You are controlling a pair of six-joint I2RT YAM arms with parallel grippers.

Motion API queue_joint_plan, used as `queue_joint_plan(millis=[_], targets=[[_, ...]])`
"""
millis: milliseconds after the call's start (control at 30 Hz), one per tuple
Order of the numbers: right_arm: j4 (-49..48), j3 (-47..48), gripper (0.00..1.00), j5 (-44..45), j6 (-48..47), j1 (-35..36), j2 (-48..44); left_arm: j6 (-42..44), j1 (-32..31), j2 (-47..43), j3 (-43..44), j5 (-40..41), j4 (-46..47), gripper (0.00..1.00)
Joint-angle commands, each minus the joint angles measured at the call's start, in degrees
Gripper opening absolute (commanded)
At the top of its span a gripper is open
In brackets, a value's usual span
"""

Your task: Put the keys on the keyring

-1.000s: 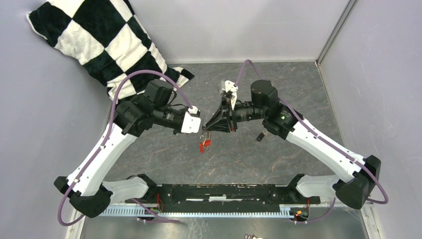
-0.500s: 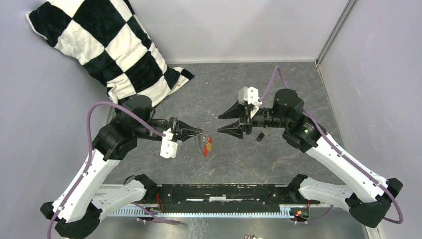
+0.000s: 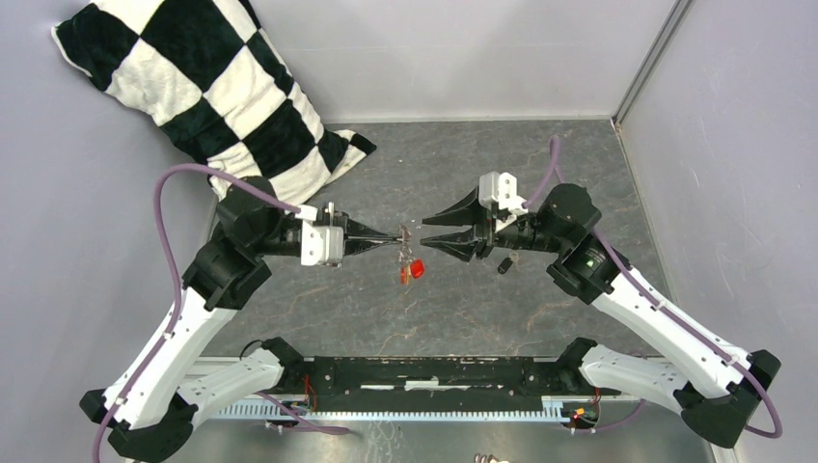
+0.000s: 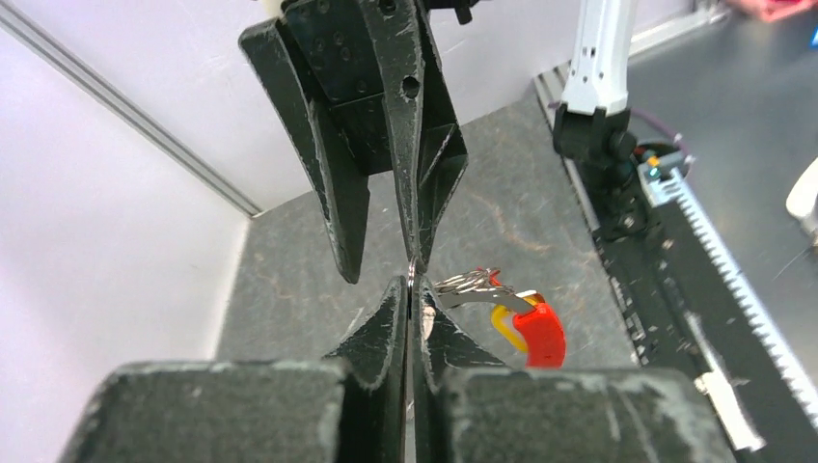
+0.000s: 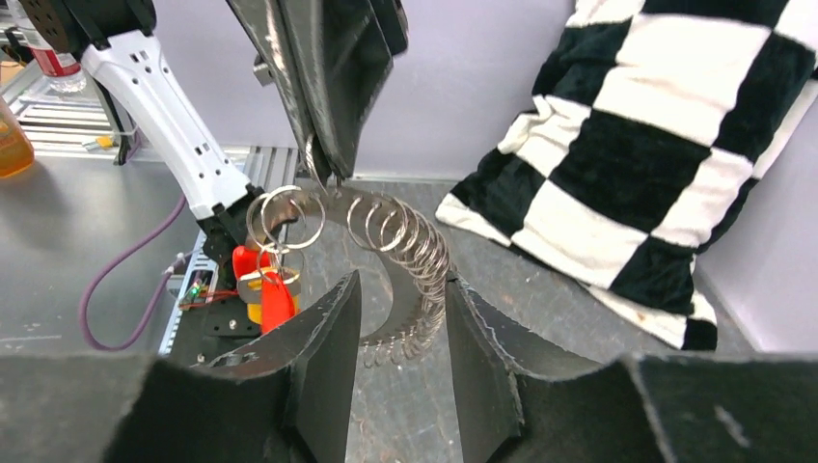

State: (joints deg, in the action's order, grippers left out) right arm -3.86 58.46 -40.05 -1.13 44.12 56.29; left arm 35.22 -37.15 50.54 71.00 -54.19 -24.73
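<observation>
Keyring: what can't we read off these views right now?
- Right wrist: keyring shows as overlapping loops; its split end can't be traced.
- Top external: wire too small to follow between left tool and right tool.
- Left wrist: own fingers hide the clamped stretch; count of keys unclear, they overlap.
- Top external: black key partly under the right arm.

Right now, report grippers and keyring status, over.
Left gripper shut on keyring, red and yellow keys hanging below. Right gripper open, facing it. Black key on table beside right wrist.
</observation>
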Motion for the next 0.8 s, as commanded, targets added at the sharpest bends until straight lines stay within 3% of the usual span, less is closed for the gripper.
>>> queue_joint_plan(millis=[0, 300, 767], targets=[[-6.74, 1.99, 0.43, -1.03, 2.85, 0.06, -0.68, -22.64, -0.21, -0.26, -2.22, -0.97, 13.3, 0.02], [-7.68, 4.66, 0.34, -5.93, 7.66, 0.1, 0.95, -32.38, -0.21, -0.1, -4.0, 2.05, 19.72, 0.02], [-10.39, 7.57, 0.3, -9.31, 12.29, 0.03, 3.8, -29.55, -0.21, -0.44, -5.23, 1.15, 19.42, 0.02]])
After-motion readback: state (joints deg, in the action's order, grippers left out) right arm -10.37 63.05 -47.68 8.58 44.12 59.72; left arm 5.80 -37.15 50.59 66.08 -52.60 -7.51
